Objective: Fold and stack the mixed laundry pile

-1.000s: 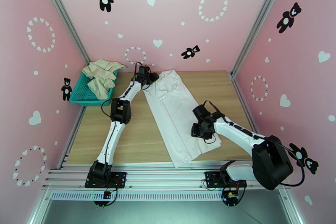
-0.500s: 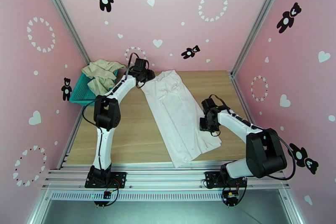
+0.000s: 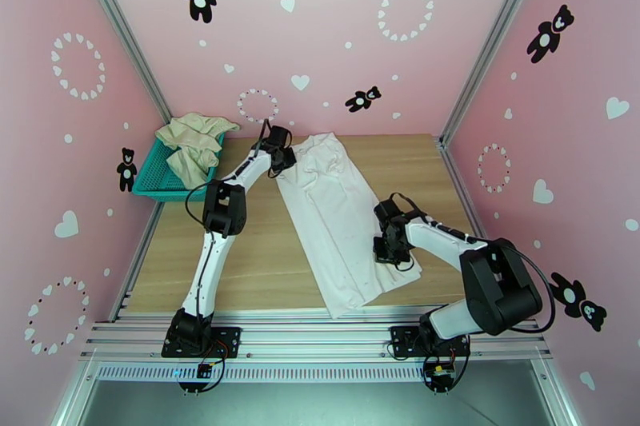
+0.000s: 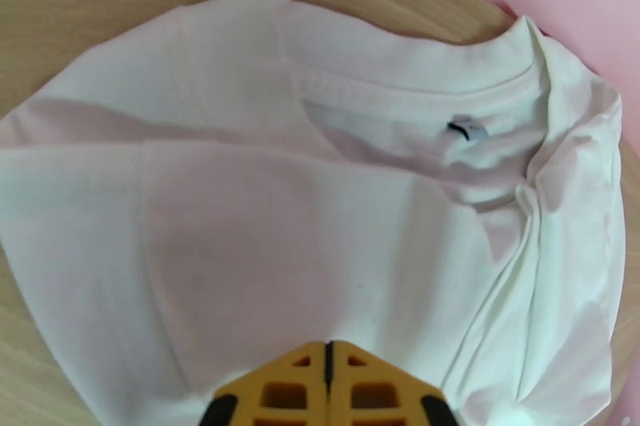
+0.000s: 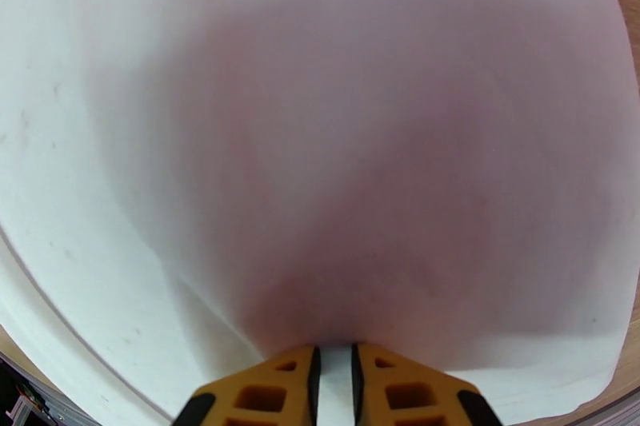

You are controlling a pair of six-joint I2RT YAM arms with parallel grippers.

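Note:
The white T-shirt (image 3: 340, 212) lies in a long diagonal strip across the wooden table, collar end at the back. My left gripper (image 3: 282, 157) sits at the shirt's back left corner. In the left wrist view its fingers (image 4: 328, 352) are pressed together on the shirt (image 4: 320, 204), with the collar and a small dark neck label (image 4: 466, 129) ahead. My right gripper (image 3: 386, 250) is at the shirt's right edge near the hem. In the right wrist view (image 5: 332, 360) it is slightly open with white cloth (image 5: 320, 140) visible beneath the narrow gap. The cream-beige garment (image 3: 192, 144) is heaped over the basket.
A teal mesh basket (image 3: 156, 180) stands at the table's back left corner against the pink wall. Bare wood (image 3: 256, 260) shows left of the shirt and at the right (image 3: 424, 180). Pink walls close in three sides.
Both grippers moved outward half a second ago, the left toward the back left and the right toward the right. They have since come back slightly. The shirt lies unmoved on the table.

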